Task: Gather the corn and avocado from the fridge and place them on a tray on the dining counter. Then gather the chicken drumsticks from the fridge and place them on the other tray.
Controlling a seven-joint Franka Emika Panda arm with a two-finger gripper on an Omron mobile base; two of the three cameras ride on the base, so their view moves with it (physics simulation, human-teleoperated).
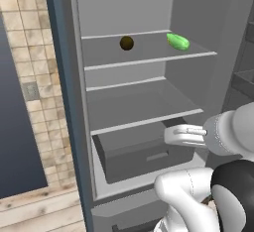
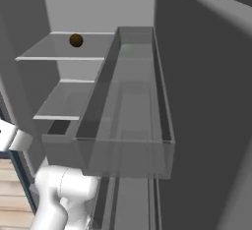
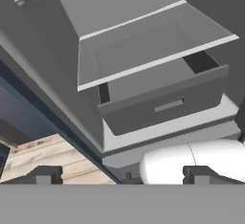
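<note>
On the top shelf (image 1: 149,60) of the open fridge lies a dark round avocado (image 1: 127,42) (image 2: 76,40). To its right on the same shelf is a bright green oblong piece (image 1: 177,41), seemingly the corn. My gripper (image 1: 169,136) (image 3: 122,176) hangs much lower, just in front of the bottom drawer (image 1: 144,154), and points into the fridge. Its fingertips (image 3: 44,175) stand wide apart and hold nothing. The chicken drumsticks and the trays are out of view.
The grey drawer (image 3: 162,106) is pulled out a little under the bare second shelf (image 3: 143,50). A clear door bin (image 2: 123,126) juts out on the fridge door to the right. A tiled wall (image 1: 25,77) and wooden floor (image 1: 39,211) lie left.
</note>
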